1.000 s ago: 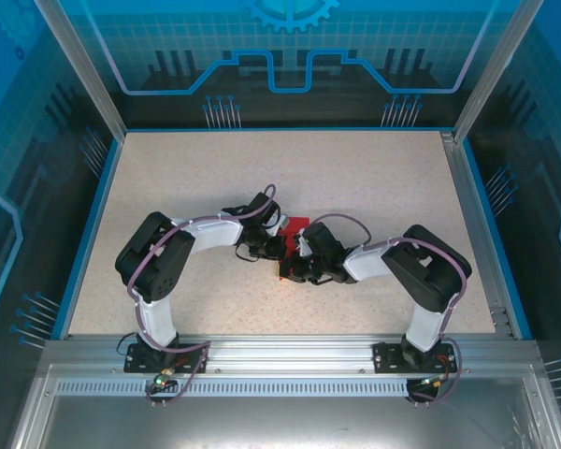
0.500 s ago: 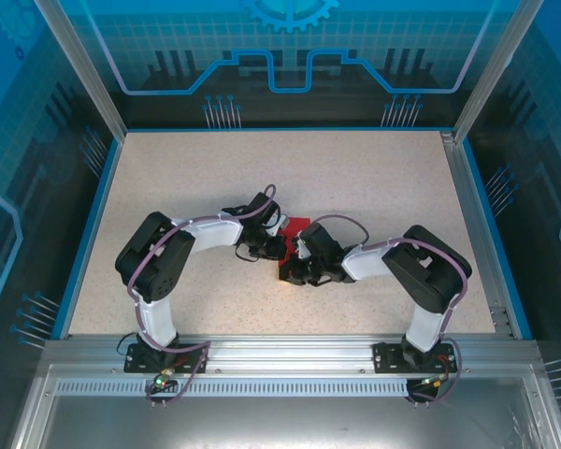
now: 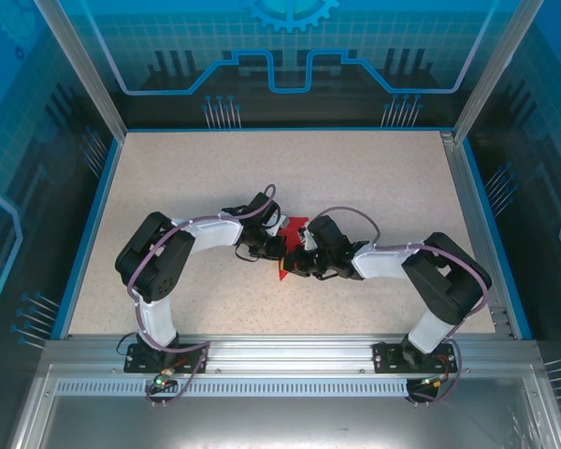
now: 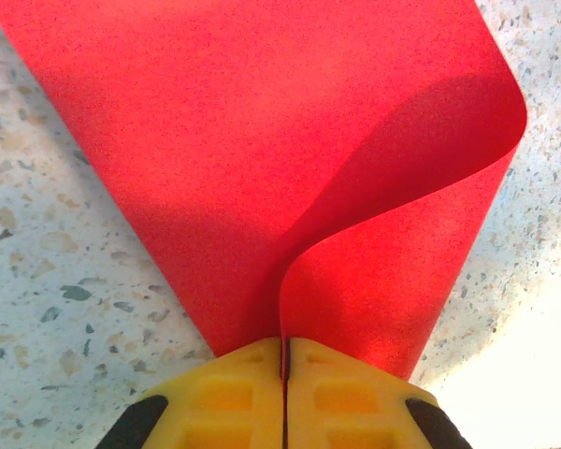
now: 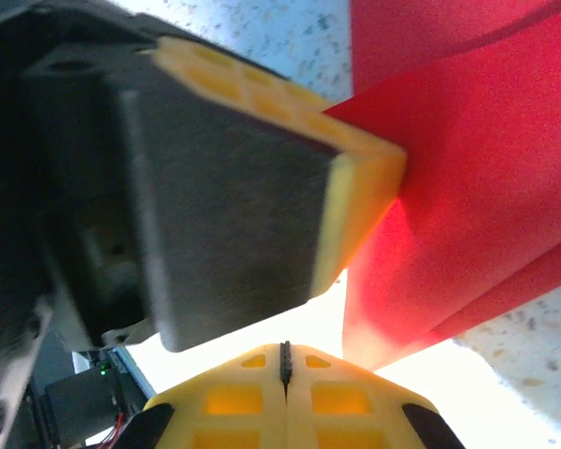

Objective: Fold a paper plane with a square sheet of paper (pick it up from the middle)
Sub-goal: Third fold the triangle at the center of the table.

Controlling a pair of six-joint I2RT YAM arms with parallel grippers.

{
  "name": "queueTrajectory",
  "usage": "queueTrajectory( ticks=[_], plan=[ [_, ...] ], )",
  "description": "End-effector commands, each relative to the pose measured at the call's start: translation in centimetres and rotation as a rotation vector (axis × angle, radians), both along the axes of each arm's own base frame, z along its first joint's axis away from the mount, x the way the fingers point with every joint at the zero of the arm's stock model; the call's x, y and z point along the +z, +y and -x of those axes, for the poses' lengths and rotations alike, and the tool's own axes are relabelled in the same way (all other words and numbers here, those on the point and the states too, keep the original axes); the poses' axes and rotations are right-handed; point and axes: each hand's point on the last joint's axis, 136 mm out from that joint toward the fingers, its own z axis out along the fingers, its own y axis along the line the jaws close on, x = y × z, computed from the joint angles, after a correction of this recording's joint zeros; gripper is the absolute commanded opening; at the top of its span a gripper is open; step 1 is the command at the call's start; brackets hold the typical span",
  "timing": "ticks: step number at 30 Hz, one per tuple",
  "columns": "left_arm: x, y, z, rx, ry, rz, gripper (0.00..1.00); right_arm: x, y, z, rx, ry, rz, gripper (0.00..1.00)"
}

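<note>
Judged early in the folding: the square sheet of paper (image 4: pixel 262 140) folded lengthwise into a narrow strip, no finished nose, no dart outline. Already off flat, though: raised at one edge and rolled over itself into a soft open curl. Located near the middle of the surface (image 3: pixel 374 178), between the two arms in the top view. Left to do, by this reckoning: finish the corner fold under way, then make the remaining nose and wing folds.

Held by the left end effector (image 4: pixel 285 360): closed tight on the sheet's near edge, with a thin red line caught between the yellow tips. Closed as well at the right end effector (image 5: pixel 284 360), tips together with nothing seen between them. Positioned just beside the sheet's lower corner; cannot tell whether touching.

Looks plain bright red, matte, unmarked. Thin enough to bend in a smooth loop without kinking. Resting partly on the speckled surface, partly held up off it.
</note>
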Motion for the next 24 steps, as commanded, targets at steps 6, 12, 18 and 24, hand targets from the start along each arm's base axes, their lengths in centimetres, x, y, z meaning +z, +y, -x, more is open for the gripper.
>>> queueTrajectory(
  ticks=[6, 12, 18, 24],
  plan=[
    [-2.3, 1.2, 1.4, -0.018, 0.066, -0.057, 0.08, -0.8, 0.4, -1.7, -0.007, 0.005, -0.023, 0.0],
    [-2.3, 1.2, 1.5, -0.019, 0.065, -0.056, 0.08, -1.1, 0.1, -1.9, -0.015, 0.004, -0.011, 0.0],
    [-2.5, 1.3, 1.6, -0.019, 0.068, -0.06, 0.08, -3.1, -0.9, -1.8, -0.035, 0.031, 0.041, 0.0],
    [-2.4, 1.3, 1.5, -0.02, 0.065, -0.062, 0.08, -4.2, -1.0, -0.9, -0.026, 0.073, 0.039, 0.0]
  ],
)
